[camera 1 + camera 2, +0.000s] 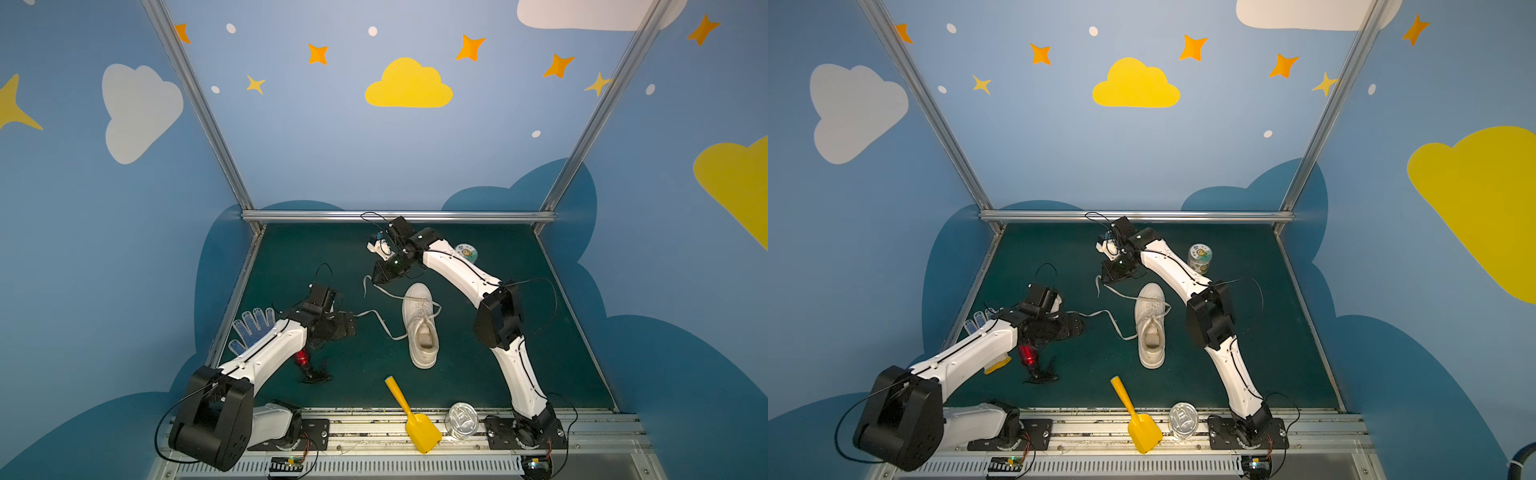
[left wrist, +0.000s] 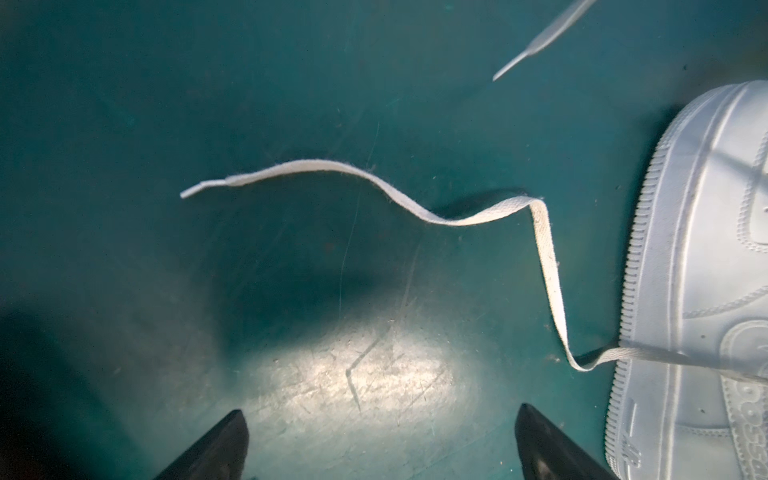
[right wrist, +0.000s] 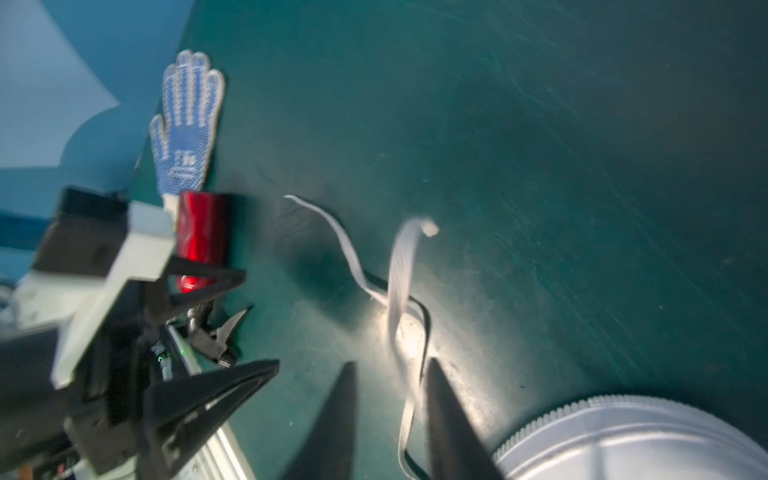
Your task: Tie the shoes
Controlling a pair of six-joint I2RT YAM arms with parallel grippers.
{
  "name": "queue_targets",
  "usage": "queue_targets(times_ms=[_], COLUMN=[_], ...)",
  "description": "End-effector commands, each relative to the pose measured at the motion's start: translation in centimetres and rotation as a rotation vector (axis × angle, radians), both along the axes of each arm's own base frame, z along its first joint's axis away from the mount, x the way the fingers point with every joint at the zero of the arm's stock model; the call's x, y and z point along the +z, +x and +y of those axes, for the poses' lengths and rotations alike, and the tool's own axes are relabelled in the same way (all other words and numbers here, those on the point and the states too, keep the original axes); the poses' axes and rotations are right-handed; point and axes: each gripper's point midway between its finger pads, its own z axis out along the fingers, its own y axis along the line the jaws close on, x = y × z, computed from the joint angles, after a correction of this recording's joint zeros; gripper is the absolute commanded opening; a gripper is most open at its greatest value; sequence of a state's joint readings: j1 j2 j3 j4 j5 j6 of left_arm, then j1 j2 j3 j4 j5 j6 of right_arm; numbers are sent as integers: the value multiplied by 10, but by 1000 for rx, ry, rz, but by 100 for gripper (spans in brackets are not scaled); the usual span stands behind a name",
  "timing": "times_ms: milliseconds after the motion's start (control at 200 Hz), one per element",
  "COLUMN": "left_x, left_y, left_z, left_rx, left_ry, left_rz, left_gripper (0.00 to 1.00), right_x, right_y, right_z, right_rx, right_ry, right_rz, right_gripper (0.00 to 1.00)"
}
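Left fingers (image 2: 216,449) spread wide over mat (image 2: 291,104). Right fingers (image 3: 449,415) parted; blurred lace (image 3: 401,266) between, seemingly loose. Tin can (image 1: 462,419) contents hidden.

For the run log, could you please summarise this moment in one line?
left hand: open, empty | right hand: open, lace between jaws | sneaker: untied

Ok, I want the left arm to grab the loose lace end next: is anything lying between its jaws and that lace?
Nothing visible does. The left gripper has its jaws open over bare green mat, and the lace lies loose on it ahead of them.
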State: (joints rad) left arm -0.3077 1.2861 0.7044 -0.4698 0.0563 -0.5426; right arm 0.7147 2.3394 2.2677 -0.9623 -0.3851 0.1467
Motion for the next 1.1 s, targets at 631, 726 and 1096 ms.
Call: queue_targets(times_ms=[631, 726, 1096], left_x=[-19, -23, -35], left_y=[49, 57, 76], left_z=[5, 4, 2], left_rx=[-41, -49, -29], left_ry=[172, 192, 221], left_rz=[118, 138, 161], left_gripper=[78, 76, 70], right_x=[62, 68, 65], right_y=[10, 10, 6], right_z=[-107, -122, -153], right_rx=[-286, -305, -357], right_ry=[-85, -90, -84], right_rz=[15, 11, 37], right_gripper=[59, 58, 58])
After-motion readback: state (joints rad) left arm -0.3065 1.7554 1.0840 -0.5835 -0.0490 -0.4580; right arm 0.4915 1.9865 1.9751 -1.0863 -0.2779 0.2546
